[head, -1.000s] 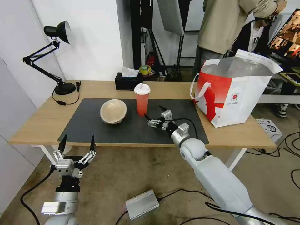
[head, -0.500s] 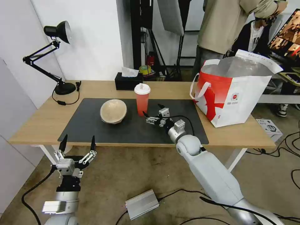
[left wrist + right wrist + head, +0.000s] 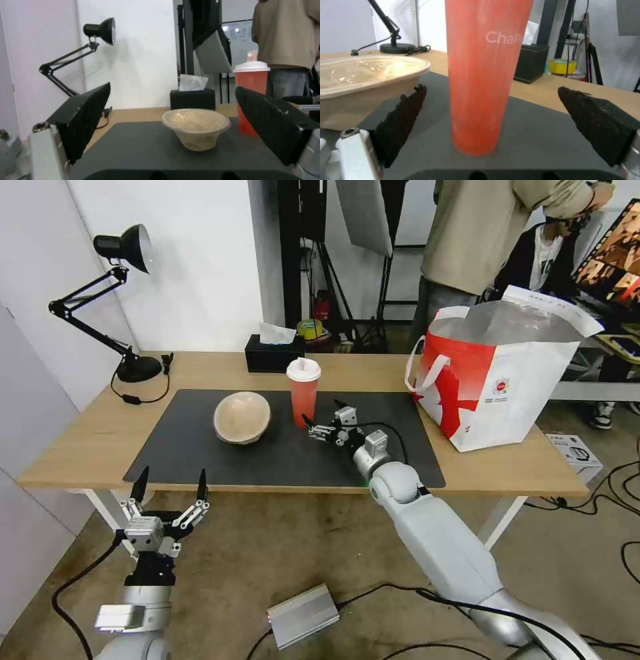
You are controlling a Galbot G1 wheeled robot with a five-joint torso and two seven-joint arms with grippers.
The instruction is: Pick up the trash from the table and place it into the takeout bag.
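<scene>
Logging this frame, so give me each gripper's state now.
Left gripper: open, empty, in front of the table edge.
Right gripper: open, empty, beside the red drink cup.

Black desk lamp, tissue box

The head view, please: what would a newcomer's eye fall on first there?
Probably the right gripper, open low over the dark mat, right beside the tall red cup. Next, the big red-and-white takeout bag standing open at the table's right end.
</scene>
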